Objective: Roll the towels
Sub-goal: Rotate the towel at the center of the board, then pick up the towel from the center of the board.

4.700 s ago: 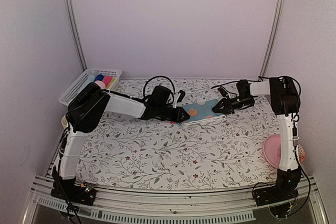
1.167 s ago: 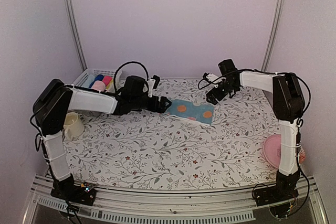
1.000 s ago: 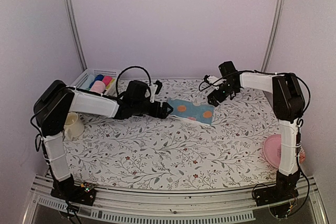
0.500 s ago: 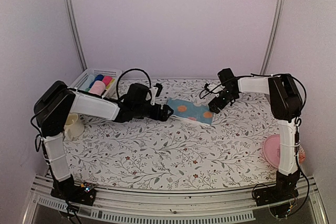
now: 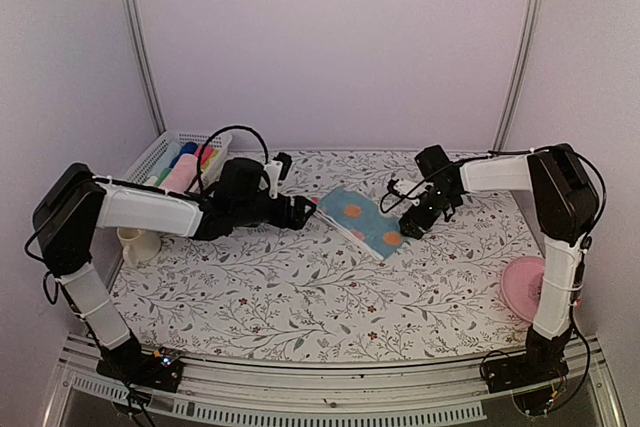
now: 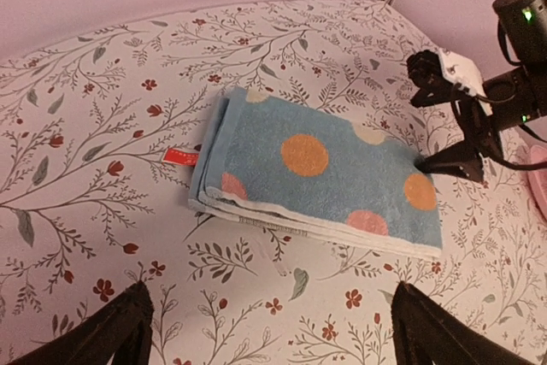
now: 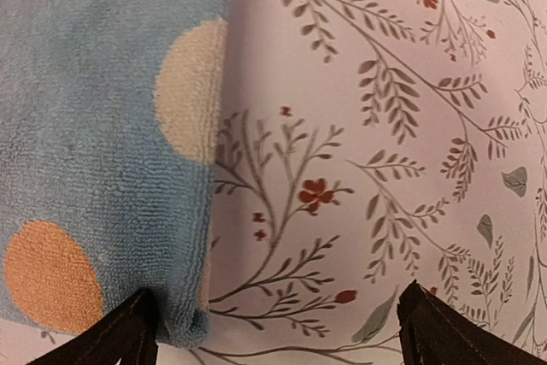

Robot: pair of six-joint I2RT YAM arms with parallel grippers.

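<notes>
From above, the blue spotted towel (image 5: 362, 219) lay folded flat and unrolled toward the back of the table (image 5: 300, 297), while rolled towels (image 5: 185, 169) filled the basket (image 5: 150, 154) at far left. Rolling this one looked not yet begun, and against half a second earlier it had swung askew, the left gripper (image 5: 300, 209) had drawn back leftward and the right gripper (image 5: 408, 227) had stayed low by its right end. The left wrist view showed that gripper's fingers (image 6: 120, 331) spread wide on nothing (the towel just ahead, untouched). The right wrist view showed its own fingers likewise wide apart, clasping nothing, one tip at the towel's corner.
</notes>
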